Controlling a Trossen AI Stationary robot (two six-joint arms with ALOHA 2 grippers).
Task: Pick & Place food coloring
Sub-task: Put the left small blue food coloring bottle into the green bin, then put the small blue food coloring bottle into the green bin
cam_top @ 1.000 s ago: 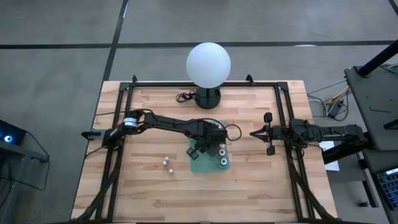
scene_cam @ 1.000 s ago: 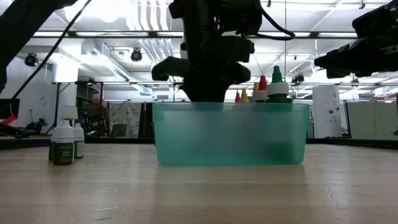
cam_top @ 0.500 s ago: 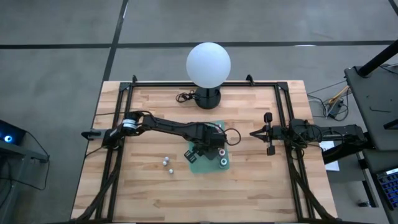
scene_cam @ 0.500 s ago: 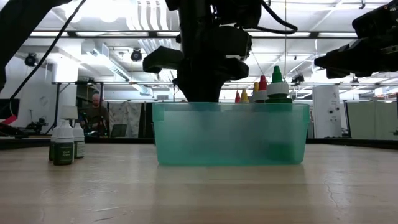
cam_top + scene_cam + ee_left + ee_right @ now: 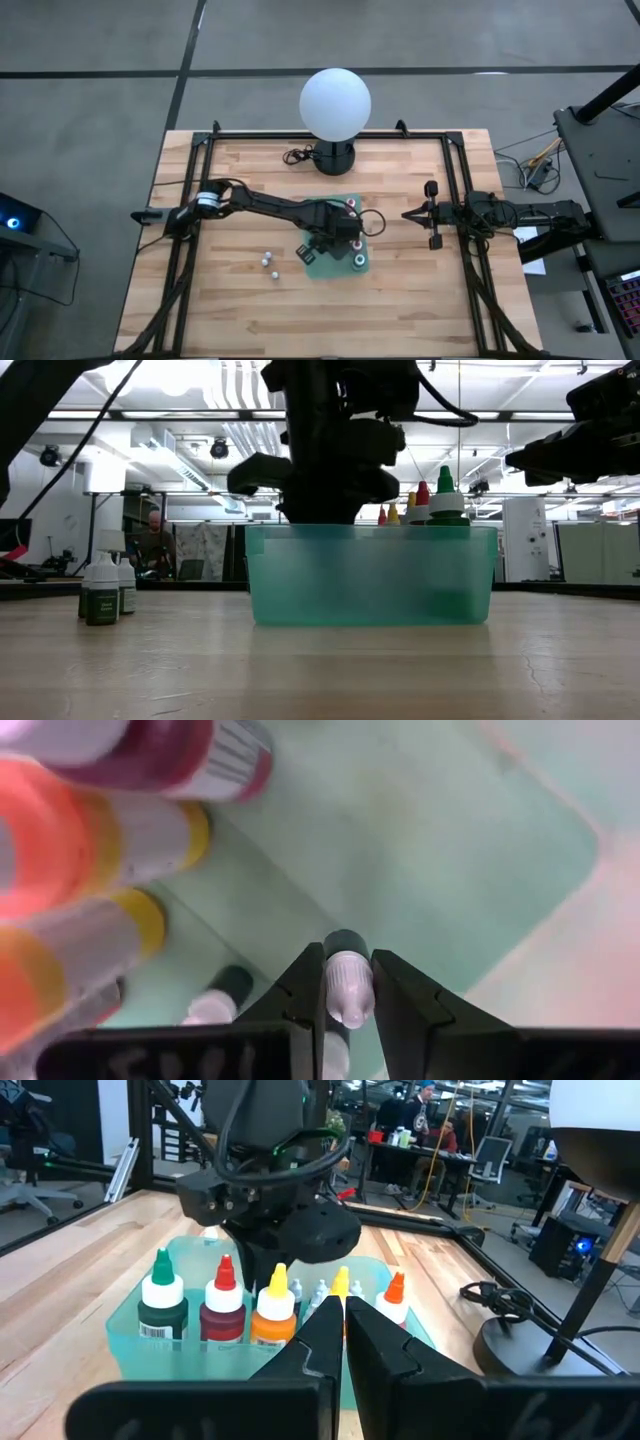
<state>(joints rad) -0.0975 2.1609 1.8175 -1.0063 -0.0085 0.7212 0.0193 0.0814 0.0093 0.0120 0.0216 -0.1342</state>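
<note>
Left pincer clamps a small whitish bottle (over the bin).

**Left arm over green bin, right arm parked**

Seen from straight above: wooden table with a black frame. At the far edge, a white globe lamp on a dark base, black cord coiled beside it. Near centre, a green bin, mostly hidden beneath the left gripper, which reaches in from the left side. Round bottle tops visible at the bin's right end, reddish and greenish. Just left of the bin, 3 small white bottles standing close together on bare wood. Right gripper at the right side, well apart from the bin, arm stretched off toward the table's edge.
</note>
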